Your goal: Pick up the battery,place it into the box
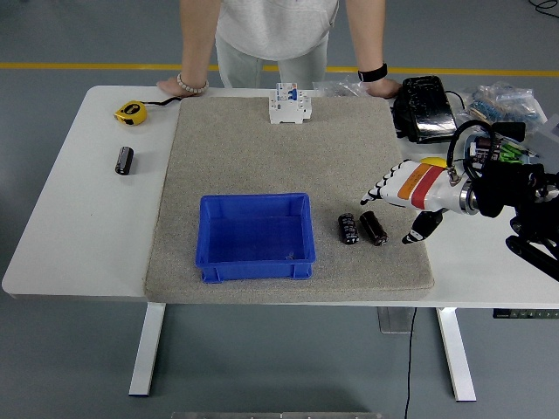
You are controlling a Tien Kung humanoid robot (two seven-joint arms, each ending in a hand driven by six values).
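Head view: right hand [403, 194] hovers with fingers [374, 192] spread apart just above the two batteries [362, 228], not touching, right of the blue box [254, 236]

white table [83, 218] w/ metal legs, grey floor [70, 349], yellow line [87, 66] across far side

The white bench [79, 227] carries a grey felt mat [262, 148] across its middle. Left of the mat lie a yellow tape measure [130, 111] and a black battery [124, 160]. A black pouch [424, 108] sits right of the mat.
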